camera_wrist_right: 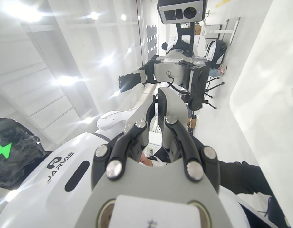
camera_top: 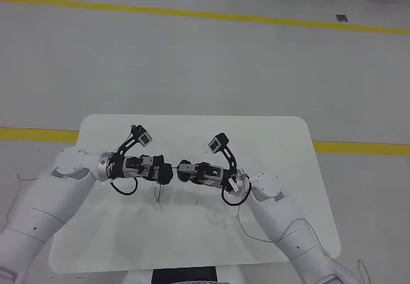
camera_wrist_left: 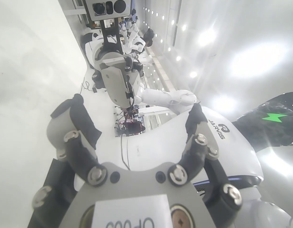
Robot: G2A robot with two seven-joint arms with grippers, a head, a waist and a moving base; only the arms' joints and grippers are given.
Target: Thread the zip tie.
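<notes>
Above the middle of the white table (camera_top: 276,142) my two grippers face each other tip to tip. My left gripper (camera_wrist_left: 135,106) is open wide, its black-padded fingers (camera_wrist_left: 76,117) spread apart with nothing gripped. My right gripper (camera_wrist_right: 158,106) has its fingers pressed nearly together. A thin dark strip, the zip tie (camera_wrist_left: 123,143), runs from the right gripper (camera_wrist_left: 124,93) toward the left gripper's palm, passing between its open fingers. In the top view the left gripper (camera_top: 168,172) and right gripper (camera_top: 182,170) almost touch.
A thin dark strand (camera_top: 160,199) shows on the table just below the left gripper; I cannot tell whether it is a shadow or a loose piece. Yellow floor lines (camera_top: 20,133) run beside and behind the table.
</notes>
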